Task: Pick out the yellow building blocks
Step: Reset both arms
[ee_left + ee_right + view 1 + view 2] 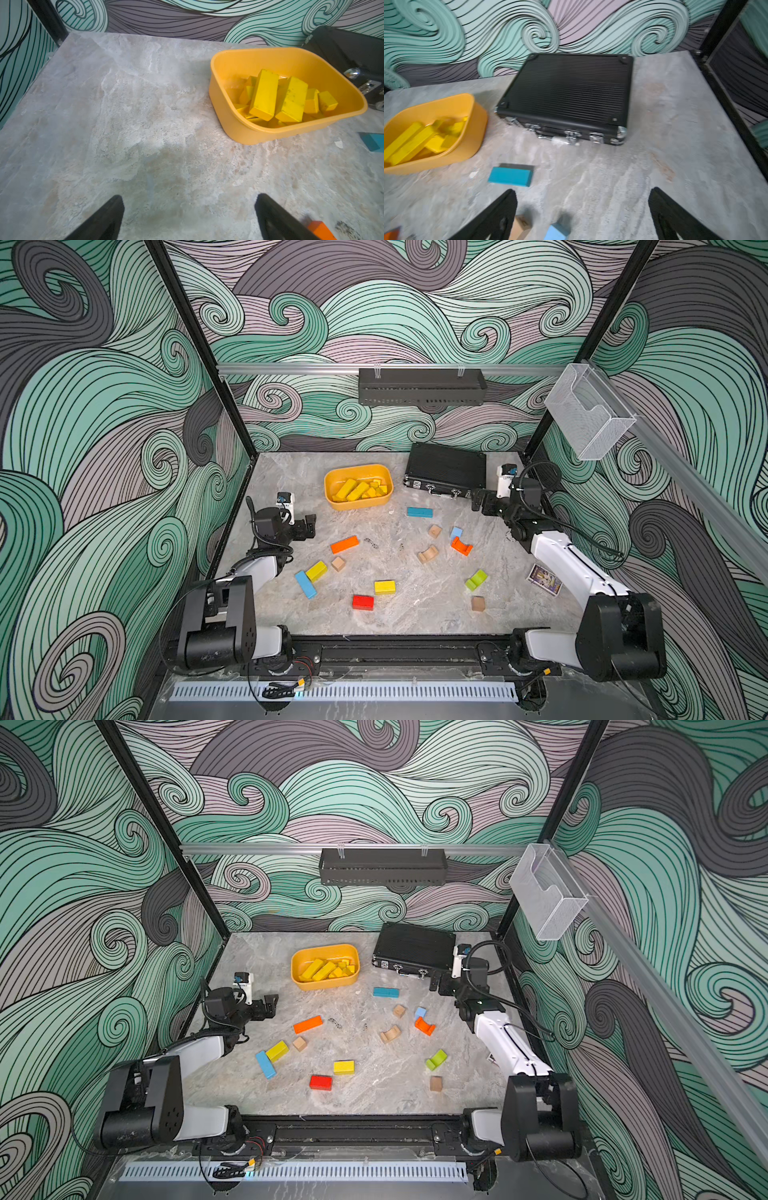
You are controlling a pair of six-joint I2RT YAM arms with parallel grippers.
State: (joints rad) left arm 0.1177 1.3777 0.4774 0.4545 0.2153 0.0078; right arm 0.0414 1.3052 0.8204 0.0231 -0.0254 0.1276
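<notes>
Both claws stand released, gripping nothing. In both top views, reading the marble table as a clock face with twelve at the back wall, the left gripper hovers at nine o'clock. The right gripper hovers at two o'clock, just in front of the black case, which lies at one o'clock. The orange-yellow tub sits between eleven and twelve o'clock, with most of the yellow building blocks heaped inside it. Two more lie loose: a slanted yellow brick at eight o'clock, touching a light-blue bar, and a straight yellow brick at six o'clock, near a red brick.

On the left wrist camera the black fingers are spread wide over bare marble. The tub lies beyond them, with two long yellow bars leaning on smaller yellow pieces. An orange bar peeks out beside one finger.

The right wrist camera is somewhat blurred. Its fingers are likewise parted, with a wooden block and a light-blue block showing between them and a teal bar ahead, between the tub and the case.
</notes>
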